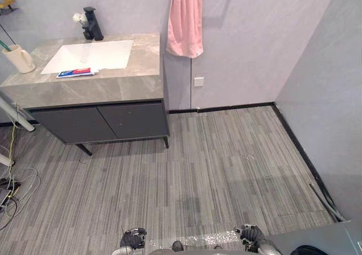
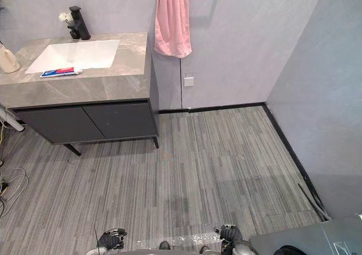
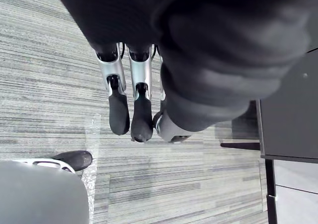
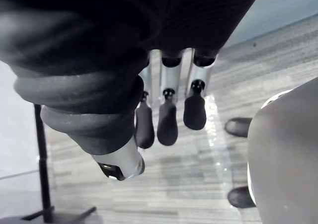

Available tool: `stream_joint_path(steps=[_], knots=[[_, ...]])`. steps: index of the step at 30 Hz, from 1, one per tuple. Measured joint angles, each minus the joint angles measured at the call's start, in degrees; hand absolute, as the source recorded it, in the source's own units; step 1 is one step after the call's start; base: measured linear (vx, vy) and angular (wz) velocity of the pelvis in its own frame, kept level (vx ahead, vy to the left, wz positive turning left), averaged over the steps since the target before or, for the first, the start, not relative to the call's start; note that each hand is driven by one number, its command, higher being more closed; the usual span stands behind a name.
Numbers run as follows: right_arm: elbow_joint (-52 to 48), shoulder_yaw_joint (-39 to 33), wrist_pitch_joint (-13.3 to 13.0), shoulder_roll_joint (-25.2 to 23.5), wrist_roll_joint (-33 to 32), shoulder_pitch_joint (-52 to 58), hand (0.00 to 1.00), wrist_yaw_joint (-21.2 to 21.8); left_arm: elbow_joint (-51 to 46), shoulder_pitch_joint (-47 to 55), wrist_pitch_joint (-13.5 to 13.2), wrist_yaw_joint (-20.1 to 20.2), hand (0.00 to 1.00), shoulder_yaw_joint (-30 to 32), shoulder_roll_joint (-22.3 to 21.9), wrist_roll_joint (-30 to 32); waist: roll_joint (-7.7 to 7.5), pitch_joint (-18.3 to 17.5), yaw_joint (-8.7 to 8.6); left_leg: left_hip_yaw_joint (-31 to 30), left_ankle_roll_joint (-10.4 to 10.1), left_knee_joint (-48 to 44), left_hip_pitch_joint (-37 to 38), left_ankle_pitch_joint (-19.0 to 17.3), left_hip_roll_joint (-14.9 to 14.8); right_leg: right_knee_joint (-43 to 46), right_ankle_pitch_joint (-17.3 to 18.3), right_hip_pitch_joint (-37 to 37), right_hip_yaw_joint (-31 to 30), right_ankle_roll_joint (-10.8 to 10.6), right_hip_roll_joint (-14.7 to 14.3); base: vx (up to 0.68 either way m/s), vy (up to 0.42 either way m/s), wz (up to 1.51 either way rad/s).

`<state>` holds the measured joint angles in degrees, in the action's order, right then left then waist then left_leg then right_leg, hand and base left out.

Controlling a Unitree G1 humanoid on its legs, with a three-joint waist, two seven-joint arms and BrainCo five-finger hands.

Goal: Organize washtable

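Approach step, nothing handled yet; left hand [image 1: 134, 239] and right hand [image 1: 249, 236] hang low, fingers straight, relaxed, empty; grey stone-topped washtable [image 1: 113, 84] well apart, ahead-left; red-blue-white toothpaste tube [image 1: 76, 72] lies on it, touching the white rectangular sink's [image 1: 90, 55] front edge; next likely: step closer, then reach.

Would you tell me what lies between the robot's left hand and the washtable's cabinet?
Bare grey striped floor lies between the left hand and the cabinet, in the left eye view.
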<state>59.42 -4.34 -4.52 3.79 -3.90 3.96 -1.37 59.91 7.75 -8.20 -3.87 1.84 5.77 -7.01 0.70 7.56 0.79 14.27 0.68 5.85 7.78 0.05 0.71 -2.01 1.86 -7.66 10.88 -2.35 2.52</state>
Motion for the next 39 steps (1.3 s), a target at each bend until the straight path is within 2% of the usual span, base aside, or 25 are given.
stream_joint_path(steps=[12,18,32,34,36,39], knots=[[0.63,0.01,0.00,0.00,0.02,-0.22,0.00,-1.24,0.40,-0.01,0.01,-0.19,0.00,0.01,0.23,-0.03,-0.12,-0.15,0.08,0.52,0.62,-0.03,-0.17,-0.21,0.26,-1.24,-0.59,-0.28,-0.76,0.26,0.08,0.01,0.004,-0.03],[1.03,0.02,0.03,-0.17,0.18,-0.72,0.00,-2.25,0.41,-0.08,0.03,-0.34,0.00,0.02,0.66,-0.02,-0.38,-0.07,0.07,0.50,0.41,-0.13,0.13,-0.34,0.05,-2.12,-0.61,-0.99,-0.57,0.30,-0.29,0.04,-0.041,-0.01],[1.01,0.27,0.10,-0.15,-0.16,-0.66,0.00,-1.34,0.40,-0.37,0.16,-0.07,0.00,-1.17,1.18,0.54,-0.59,-0.11,0.06,0.22,-0.38,-0.43,-0.06,-1.15,-0.30,-1.92,-0.32,-1.00,-0.03,0.55,-0.48,-0.04,-0.023,0.02],[0.97,0.27,0.13,-0.29,-1.04,-0.64,0.00,-1.05,0.33,-0.64,0.17,-0.04,0.00,-1.12,1.64,0.53,-1.18,0.21,0.09,0.12,-0.57,-4.92,-2.24,-3.38,-0.89,-0.86,0.71,-0.75,-0.08,0.75,-0.39,0.02,-0.032,0.04],[0.84,0.24,0.15,-0.26,-2.67,-0.59,0.00,-0.93,0.29,-1.07,0.25,-0.03,0.00,-0.86,1.99,0.46,-1.28,0.74,0.28,0.18,-1.30,-18.93,-7.84,-9.46,-3.79,0.98,2.31,-0.06,-0.38,1.43,-1.06,0.04,-0.054,-0.07],[-0.41,0.12,0.52,-1.00,-3.75,0.13,0.00,-1.01,-0.27,-1.11,0.39,-0.05,0.00,0.62,1.96,0.36,-1.56,1.09,1.09,0.03,-1.77,-33.03,-13.43,-10.34,-6.23,2.63,3.91,-0.03,-2.60,2.26,-1.50,0.06,-0.036,-0.33]])
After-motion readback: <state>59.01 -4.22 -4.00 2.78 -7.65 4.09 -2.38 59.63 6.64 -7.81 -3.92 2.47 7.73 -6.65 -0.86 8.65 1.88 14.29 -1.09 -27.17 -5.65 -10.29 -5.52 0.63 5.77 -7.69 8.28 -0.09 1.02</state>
